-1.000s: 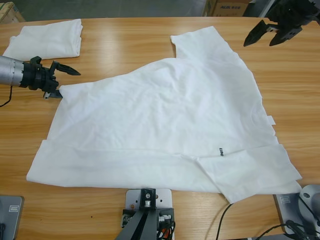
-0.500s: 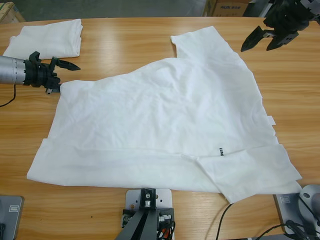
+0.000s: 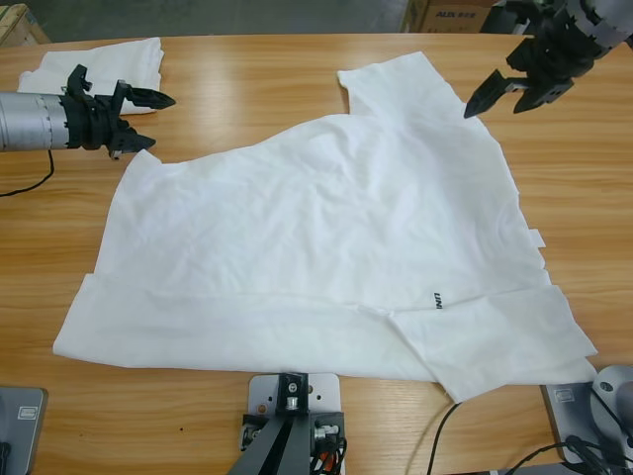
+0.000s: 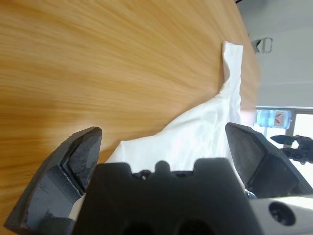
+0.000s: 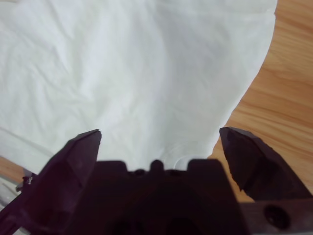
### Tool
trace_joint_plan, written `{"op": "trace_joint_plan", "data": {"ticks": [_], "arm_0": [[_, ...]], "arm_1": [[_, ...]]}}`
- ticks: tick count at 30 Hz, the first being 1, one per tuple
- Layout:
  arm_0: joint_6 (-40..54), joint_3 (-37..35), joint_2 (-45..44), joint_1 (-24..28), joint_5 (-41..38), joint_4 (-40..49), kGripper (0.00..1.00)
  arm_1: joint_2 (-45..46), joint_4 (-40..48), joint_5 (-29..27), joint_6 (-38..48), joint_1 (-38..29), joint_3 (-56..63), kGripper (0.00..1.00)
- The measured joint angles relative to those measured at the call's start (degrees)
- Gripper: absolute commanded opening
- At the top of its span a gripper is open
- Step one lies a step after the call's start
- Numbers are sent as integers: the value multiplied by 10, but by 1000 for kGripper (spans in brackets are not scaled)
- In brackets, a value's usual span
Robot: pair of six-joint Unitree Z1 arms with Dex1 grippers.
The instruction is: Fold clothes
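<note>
A large white T-shirt point(image 3: 326, 247) lies spread and partly folded across the table, with a tiny dark mark point(image 3: 433, 300) near its lower right. My left gripper point(image 3: 150, 121) hovers open and empty just beyond the shirt's upper left corner; the left wrist view looks along that gripper point(image 4: 164, 131) over the shirt's edge point(image 4: 205, 132) to a far sleeve. My right gripper point(image 3: 492, 107) hangs open above the shirt's upper right shoulder, and in the right wrist view it point(image 5: 160, 132) has white cloth point(image 5: 122, 73) below it.
A second white T-shirt point(image 3: 99, 61) lies folded at the table's back left, right behind the left gripper. Cardboard boxes point(image 3: 450, 14) stand beyond the far edge. Bare wood point(image 3: 247, 89) shows between the two shirts and along the right side.
The left gripper has moved with the shirt's left corner toward the table's far side, near the folded shirt. The right gripper has come leftward and lower, over the shirt's shoulder.
</note>
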State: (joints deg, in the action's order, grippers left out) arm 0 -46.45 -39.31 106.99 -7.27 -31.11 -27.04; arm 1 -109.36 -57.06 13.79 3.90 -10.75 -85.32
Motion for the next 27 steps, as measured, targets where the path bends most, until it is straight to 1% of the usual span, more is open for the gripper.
{"op": "trace_joint_plan", "data": {"ticks": [2,5,7,10,13,14,15,16,17,18,22,24,27], "arm_0": [[17,-7,-19,10,-35,30,784],[50,-17,-27,26,-97,122,784],[75,-15,-30,29,-110,175,784],[90,-6,-52,41,-80,231,796],[88,-3,-71,59,-20,261,803],[83,-3,-76,61,3,266,819],[77,-3,-81,63,24,269,839],[70,-3,-84,63,41,270,898],[63,-3,-84,63,53,270,979],[57,-3,-83,63,60,269,1000],[49,-13,-57,59,72,263,966],[46,-17,-35,52,76,262,883],[42,-26,-21,36,77,258,881]], "arm_1": [[1,5,0,1,0,4,982],[1,10,0,2,0,6,982],[1,11,0,2,0,9,982],[1,13,0,2,0,14,982],[2,14,0,2,0,18,982],[2,15,0,2,0,20,982],[3,16,0,2,0,24,982],[4,18,0,2,0,28,982],[4,20,0,2,0,33,982],[4,23,0,2,0,38,982],[4,31,0,3,0,55,982],[4,33,0,4,0,57,982],[5,35,0,4,0,57,982]]}}
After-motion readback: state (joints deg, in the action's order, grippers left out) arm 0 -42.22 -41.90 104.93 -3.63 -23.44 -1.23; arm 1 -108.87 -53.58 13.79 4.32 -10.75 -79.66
